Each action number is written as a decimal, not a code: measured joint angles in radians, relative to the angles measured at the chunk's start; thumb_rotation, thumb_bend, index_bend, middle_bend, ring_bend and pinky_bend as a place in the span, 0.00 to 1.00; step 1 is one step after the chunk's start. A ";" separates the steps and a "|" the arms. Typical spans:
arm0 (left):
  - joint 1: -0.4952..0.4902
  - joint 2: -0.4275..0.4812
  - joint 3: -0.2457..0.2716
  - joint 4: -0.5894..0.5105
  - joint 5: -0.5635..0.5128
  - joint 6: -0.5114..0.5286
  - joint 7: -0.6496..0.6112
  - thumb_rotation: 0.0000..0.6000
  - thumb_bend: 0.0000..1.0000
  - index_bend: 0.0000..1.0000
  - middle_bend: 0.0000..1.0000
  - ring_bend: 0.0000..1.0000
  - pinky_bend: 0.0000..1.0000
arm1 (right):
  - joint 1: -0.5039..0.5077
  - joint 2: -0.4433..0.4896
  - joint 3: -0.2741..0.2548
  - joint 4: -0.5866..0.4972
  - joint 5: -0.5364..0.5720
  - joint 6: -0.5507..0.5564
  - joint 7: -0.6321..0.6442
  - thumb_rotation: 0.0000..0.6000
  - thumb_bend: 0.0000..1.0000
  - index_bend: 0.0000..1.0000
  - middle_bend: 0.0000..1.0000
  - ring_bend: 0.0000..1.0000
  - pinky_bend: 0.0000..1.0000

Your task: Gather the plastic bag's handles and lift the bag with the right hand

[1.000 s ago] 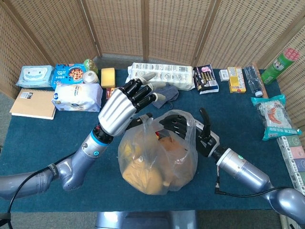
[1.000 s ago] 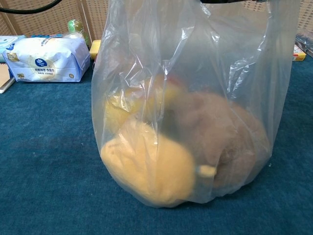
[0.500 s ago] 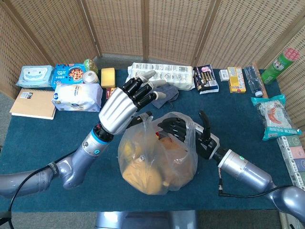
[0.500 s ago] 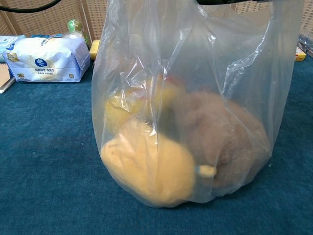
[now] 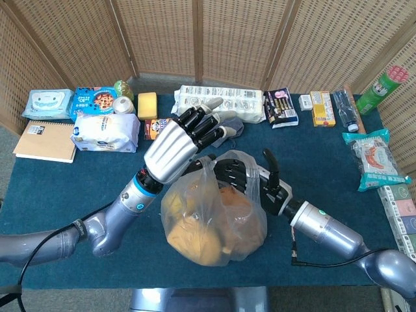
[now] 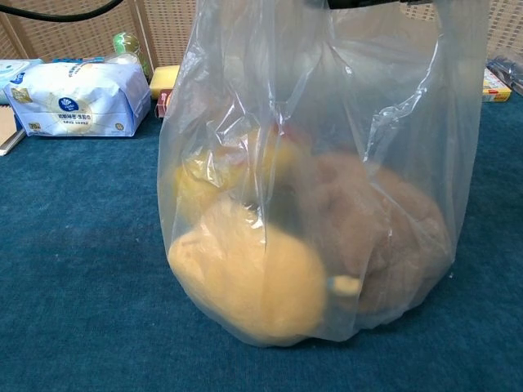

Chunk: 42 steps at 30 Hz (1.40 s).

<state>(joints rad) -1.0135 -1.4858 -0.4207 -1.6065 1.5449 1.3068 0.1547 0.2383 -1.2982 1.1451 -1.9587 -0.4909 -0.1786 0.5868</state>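
Note:
A clear plastic bag (image 5: 214, 224) with yellow and brown soft items inside stands on the blue table (image 5: 52, 188). In the chest view the bag (image 6: 310, 229) fills the frame, its bottom on the cloth and its top drawn upward. My right hand (image 5: 250, 177), black, has its fingers hooked through the bag's right handle at the opening. My left hand (image 5: 179, 148), silver with dark fingers stretched out, hovers over the bag's left handle (image 5: 203, 166), close beside the right hand. Whether its thumb touches that handle is hidden.
A tissue pack (image 5: 105, 132) and a notebook (image 5: 44, 140) lie at the left. A long white roll pack (image 5: 221, 101), a yellow sponge (image 5: 147, 104) and small boxes line the back edge. A snack bag (image 5: 372, 159) and a green can (image 5: 380, 88) sit at the right.
My left hand has moved right, closer over the bag's mouth and the right hand. My right hand has shifted slightly left. The bag's top has drawn narrower.

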 measured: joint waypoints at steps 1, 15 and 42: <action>-0.002 -0.001 0.000 0.000 -0.001 -0.001 0.003 1.00 0.13 0.30 0.23 0.11 0.26 | 0.005 0.001 -0.004 0.000 0.001 0.001 0.003 0.00 0.15 0.24 0.23 0.13 0.03; -0.036 -0.029 0.000 0.033 -0.018 -0.019 0.029 1.00 0.13 0.30 0.23 0.10 0.26 | 0.008 0.018 -0.006 -0.018 0.009 -0.014 0.014 0.00 0.15 0.24 0.30 0.19 0.08; -0.078 -0.084 0.002 0.072 -0.020 -0.012 0.053 1.00 0.13 0.28 0.22 0.09 0.26 | 0.010 0.010 -0.008 -0.053 0.062 0.005 0.067 0.00 0.16 0.25 0.32 0.21 0.14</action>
<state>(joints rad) -1.0916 -1.5702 -0.4182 -1.5347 1.5251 1.2944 0.2078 0.2480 -1.2886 1.1370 -2.0115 -0.4284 -0.1736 0.6540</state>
